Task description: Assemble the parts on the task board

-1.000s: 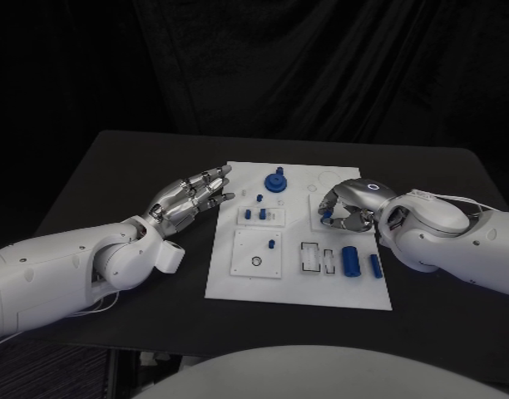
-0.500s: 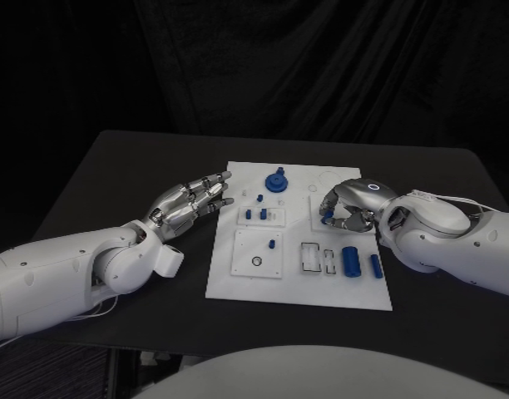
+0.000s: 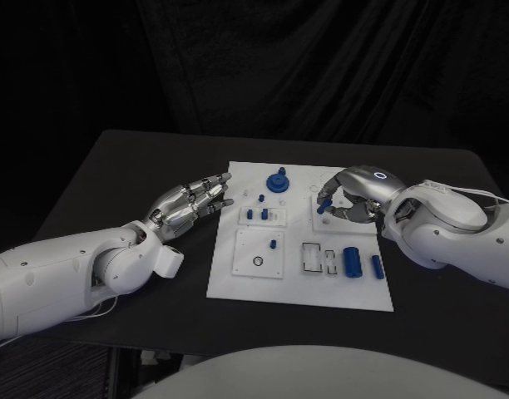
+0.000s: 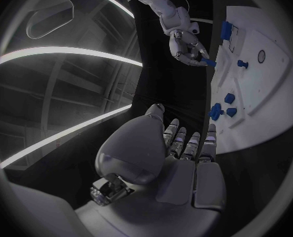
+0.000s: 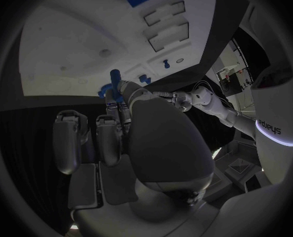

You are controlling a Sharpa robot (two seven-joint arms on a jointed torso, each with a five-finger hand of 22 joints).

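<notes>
Right hand [image 3: 353,199], right of frame centre, pinches a small blue peg [image 3: 324,203] above the task board [image 3: 303,287]; most of the peg shows between its fingertips. Left hand [image 3: 189,203] hovers beside the board's left edge, fingers extended, holding nothing.

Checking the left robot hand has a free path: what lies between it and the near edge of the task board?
Only bare black table. In the head view the left robot hand hovers beside the task board, fingers apart, holding nothing.

text: "edyeps"-like lettering, partly legible | on: white arm [image 5: 268,118]
</notes>
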